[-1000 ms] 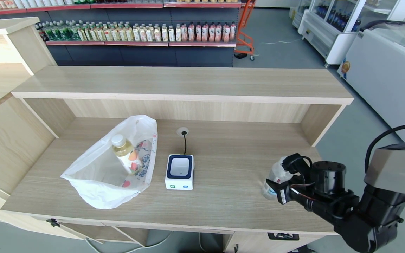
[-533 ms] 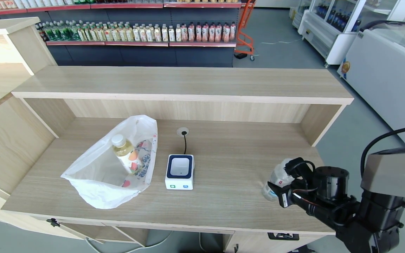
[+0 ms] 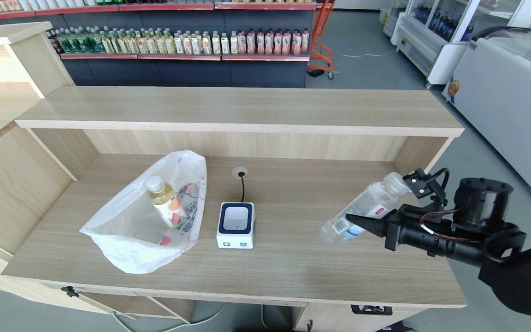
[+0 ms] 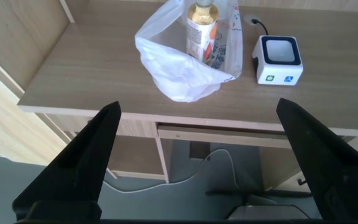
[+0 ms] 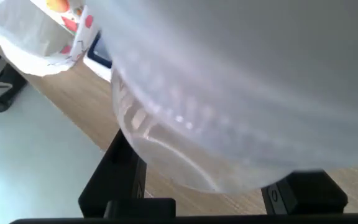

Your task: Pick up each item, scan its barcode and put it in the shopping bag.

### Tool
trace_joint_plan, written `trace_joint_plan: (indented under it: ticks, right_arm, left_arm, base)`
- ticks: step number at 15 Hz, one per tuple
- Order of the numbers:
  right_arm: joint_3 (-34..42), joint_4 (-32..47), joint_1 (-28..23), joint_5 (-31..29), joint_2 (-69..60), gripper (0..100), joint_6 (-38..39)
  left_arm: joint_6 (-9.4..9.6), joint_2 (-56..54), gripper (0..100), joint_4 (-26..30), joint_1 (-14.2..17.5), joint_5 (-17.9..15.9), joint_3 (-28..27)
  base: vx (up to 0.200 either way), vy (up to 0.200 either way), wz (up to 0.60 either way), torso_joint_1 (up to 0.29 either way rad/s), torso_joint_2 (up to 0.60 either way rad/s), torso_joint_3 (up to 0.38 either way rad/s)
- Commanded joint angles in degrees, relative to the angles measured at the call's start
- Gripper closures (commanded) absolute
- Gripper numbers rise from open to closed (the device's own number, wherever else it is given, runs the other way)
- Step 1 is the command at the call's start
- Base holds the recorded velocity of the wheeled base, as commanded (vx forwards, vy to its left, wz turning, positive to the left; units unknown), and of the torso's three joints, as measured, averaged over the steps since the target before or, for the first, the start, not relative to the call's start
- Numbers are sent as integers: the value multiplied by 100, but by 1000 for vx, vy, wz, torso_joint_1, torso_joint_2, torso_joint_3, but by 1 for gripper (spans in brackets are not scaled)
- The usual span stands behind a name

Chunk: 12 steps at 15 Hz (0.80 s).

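My right gripper (image 3: 385,214) is shut on a clear water bottle (image 3: 362,207), held tilted above the right part of the counter, cap up and away, base pointing toward the scanner. The bottle (image 5: 241,93) lies close across the right wrist view between the black fingers (image 5: 126,180). The white barcode scanner (image 3: 235,225) sits mid-counter, also seen as the scanner (image 4: 279,59). Left of it lies the open white shopping bag (image 3: 141,216) with a yellow tea bottle (image 3: 164,200) inside; bag (image 4: 182,62). My left gripper (image 4: 197,162) hangs open above and in front of the counter's edge.
The wooden counter (image 3: 288,258) has a raised back ledge (image 3: 238,110) and side walls. A cable (image 3: 242,186) runs from the scanner to a hole. Shelves of drinks and freezers stand in the room behind.
The right gripper lifted the water bottle off the counter, raising it and tipping it toward the scanner. Bag, scanner and tea bottle stayed put.
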Motion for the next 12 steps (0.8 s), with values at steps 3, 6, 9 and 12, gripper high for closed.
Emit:
trace_joint_plan:
  ticks: [3,6,9,12]
  right_arm:
    - [5,-133,54,490,-513,100,301]
    - [559,-283,151,719,-575,100,178]
    - [726,-397,177,1835,-794,100,178]
    - [734,-371,371,2433,-777,100,-314]
  left_arm:
    - [-2,-2,0,0,1,1,0]
    - [-2,-2,0,0,1,1,0]
    - [-2,-2,0,0,1,1,0]
    - [-2,-2,0,0,1,1,0]
  base:
    - [0,0,0,0,0,0]
    - [0,0,0,0,0,0]
    - [0,0,0,0,0,0]
    - [0,0,0,0,0,0]
